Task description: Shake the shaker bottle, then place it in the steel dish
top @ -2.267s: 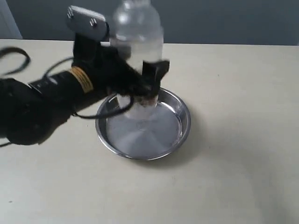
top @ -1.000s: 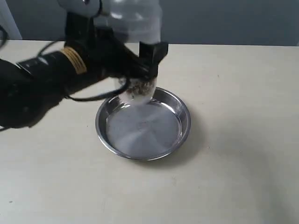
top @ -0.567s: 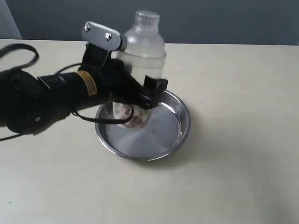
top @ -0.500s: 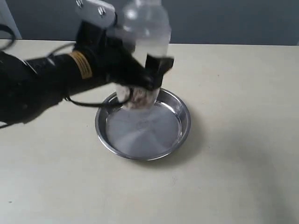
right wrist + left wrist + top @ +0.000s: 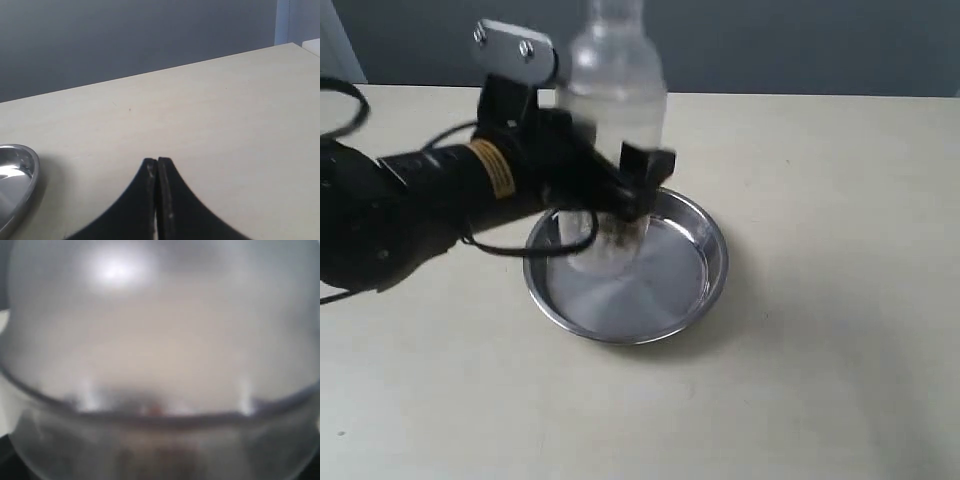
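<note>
The frosted shaker bottle (image 5: pixel 614 100) stands upright and blurred in the air over the left part of the steel dish (image 5: pixel 695 285), with brown granules at its base. My left gripper (image 5: pixel 615 190) is shut on the bottle's lower body. In the left wrist view the bottle (image 5: pixel 160 340) fills nearly the whole picture, and black parts of the fingers show at both lower corners. My right gripper (image 5: pixel 157 162) is shut on nothing above the bare table, with the dish's rim (image 5: pixel 27 165) off to one side. The right gripper does not show in the exterior view.
The black left arm (image 5: pixel 410 215) with its cable reaches in from the left of the cream table (image 5: pixel 820 380). A dark grey wall (image 5: pixel 800 45) runs behind the table's far edge.
The left gripper has been moving the bottle up and down over the dish. Since half a second ago the bottle has dropped slightly and shifted a little left. The dish has stayed put.
</note>
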You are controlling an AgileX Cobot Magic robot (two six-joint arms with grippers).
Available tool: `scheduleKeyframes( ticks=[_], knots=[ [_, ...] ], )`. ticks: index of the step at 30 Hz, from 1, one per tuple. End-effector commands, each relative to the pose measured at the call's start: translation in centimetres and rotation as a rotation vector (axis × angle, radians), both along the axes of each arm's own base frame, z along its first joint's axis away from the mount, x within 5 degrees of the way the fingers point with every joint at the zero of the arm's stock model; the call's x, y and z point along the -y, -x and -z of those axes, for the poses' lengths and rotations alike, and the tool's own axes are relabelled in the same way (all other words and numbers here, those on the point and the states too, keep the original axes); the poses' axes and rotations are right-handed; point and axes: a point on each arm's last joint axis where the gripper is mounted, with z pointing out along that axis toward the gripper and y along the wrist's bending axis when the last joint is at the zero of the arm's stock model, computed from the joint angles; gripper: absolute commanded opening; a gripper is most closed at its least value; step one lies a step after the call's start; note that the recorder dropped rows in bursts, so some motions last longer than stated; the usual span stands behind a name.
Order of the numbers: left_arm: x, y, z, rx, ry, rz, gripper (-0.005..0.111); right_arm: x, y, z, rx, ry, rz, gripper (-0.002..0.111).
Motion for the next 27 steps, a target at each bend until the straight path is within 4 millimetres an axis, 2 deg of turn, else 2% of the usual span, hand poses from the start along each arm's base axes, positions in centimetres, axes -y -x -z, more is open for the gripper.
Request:
scheduleKeyframes(
  ticks=[1,2,4,5,6,8,9,10,11,13,14,15,16,17,18,19,20,23,24,26,27],
  knots=[
    [-0.3,1.1,-6.5,0.236,0.090,0.049,0.000,0.0,0.0,-0.1,0.014,0.003,-0.002,-0.001],
    [-0.5,1.1,-5.6,0.189,0.081,0.032,0.000,0.0,0.0,-0.1,0.014,0.003,-0.002,-0.001],
    [-0.6,0.4,-1.7,0.059,0.029,-0.008,0.000,0.0,0.0,-0.1,0.014,0.003,-0.002,-0.001],
    [-0.6,0.2,-1.2,0.032,0.044,-0.024,0.000,0.0,0.0,-0.1,0.014,0.003,-0.002,-0.001],
    [-0.3,0.0,-2.2,0.076,0.064,-0.011,0.000,0.0,0.0,-0.1,0.014,0.003,-0.002,-0.001],
    [0.1,0.4,-6.7,0.283,0.084,0.069,0.000,0.0,0.0,-0.1,0.014,0.003,-0.002,-0.001],
    [0.0,0.6,-8.4,0.321,0.082,0.075,0.000,0.0,0.0,-0.1,0.014,0.003,-0.002,-0.001],
    [-0.2,0.5,-8.2,0.271,0.073,0.052,0.000,0.0,0.0,-0.1,0.014,0.003,-0.002,-0.001],
    [-0.1,0.1,-6.2,0.175,0.033,0.034,0.000,0.0,0.0,-0.1,0.014,0.003,-0.002,-0.001],
    [0.0,-0.4,0.1,-0.028,-0.048,0.009,0.000,0.0,0.0,-0.1,0.014,0.001,-0.002,-0.001],
    [0.1,-0.4,1.9,-0.078,-0.054,-0.003,0.000,0.0,0.0,-0.1,0.014,0.001,-0.002,-0.001],
    [0.5,-0.4,2.2,-0.055,-0.027,0.012,0.000,0.0,0.0,-0.1,0.014,0.001,-0.002,-0.001],
    [0.9,-0.3,1.5,-0.001,-0.013,0.044,0.000,0.0,0.0,-0.1,0.014,0.001,-0.002,-0.001],
    [1.2,-0.2,0.1,0.074,0.015,0.071,0.000,0.0,0.0,-0.1,0.014,0.001,-0.002,-0.001],
    [1.4,0.0,-2.3,0.171,0.052,0.097,0.000,0.0,0.0,-0.1,0.014,0.001,-0.002,-0.001],
    [1.4,0.1,-3.4,0.206,0.060,0.101,0.000,0.0,0.0,-0.1,0.014,0.001,-0.002,-0.001],
    [1.3,0.1,-3.6,0.195,0.067,0.088,0.000,0.0,0.0,-0.1,0.014,0.001,-0.002,-0.001],
    [1.2,-0.7,0.7,0.070,-0.007,0.057,0.000,0.0,0.0,-0.1,0.014,0.001,-0.002,-0.001],
    [1.1,-1.1,0.7,0.074,-0.007,0.050,0.000,0.0,0.0,-0.1,0.014,0.001,-0.002,-0.001],
    [1.3,-1.2,-2.6,0.207,0.017,0.086,0.000,0.0,0.0,-0.1,0.014,0.001,-0.002,-0.001],
    [1.2,-0.9,-5.2,0.297,0.027,0.095,0.000,0.0,0.0,-0.1,0.014,0.001,-0.002,-0.001]
  ],
)
